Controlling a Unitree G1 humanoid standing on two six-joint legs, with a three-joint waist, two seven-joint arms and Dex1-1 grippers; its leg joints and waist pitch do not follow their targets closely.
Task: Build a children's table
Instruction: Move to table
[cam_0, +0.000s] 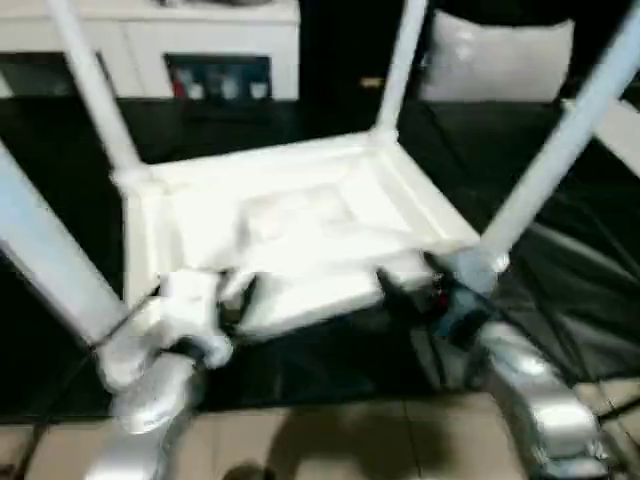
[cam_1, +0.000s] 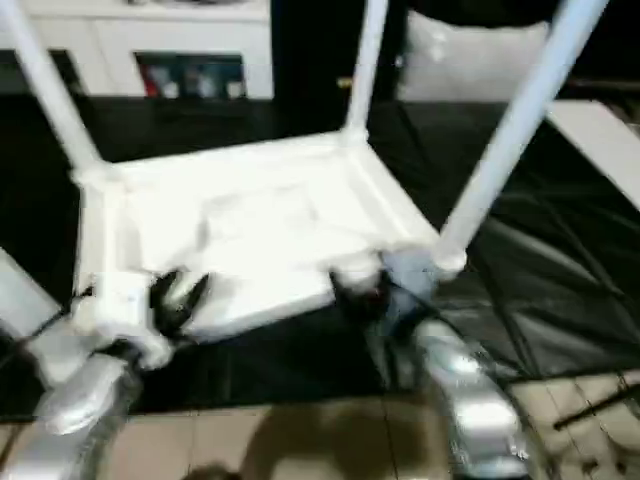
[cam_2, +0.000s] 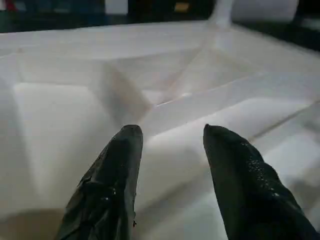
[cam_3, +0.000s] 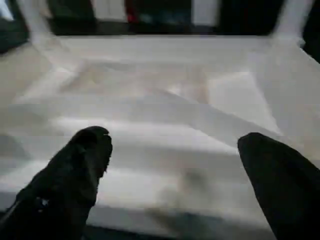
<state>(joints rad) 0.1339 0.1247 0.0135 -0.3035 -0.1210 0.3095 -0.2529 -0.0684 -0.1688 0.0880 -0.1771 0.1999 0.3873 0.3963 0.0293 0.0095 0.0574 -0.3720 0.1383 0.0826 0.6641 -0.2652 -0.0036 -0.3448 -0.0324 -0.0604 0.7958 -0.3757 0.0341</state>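
Table: the children's table lies upside down on a black sheet, its ribbed underside facing up.
Legs: four white legs stand up from the corner sockets.
Left gripper: the left gripper is at the near edge of the table close to the near left corner, fingers half apart, nothing between them.
Right gripper: the right gripper is at the near edge by the near right corner, fingers wide apart, holding nothing.
Behind: a white cabinet stands beyond the far edge.
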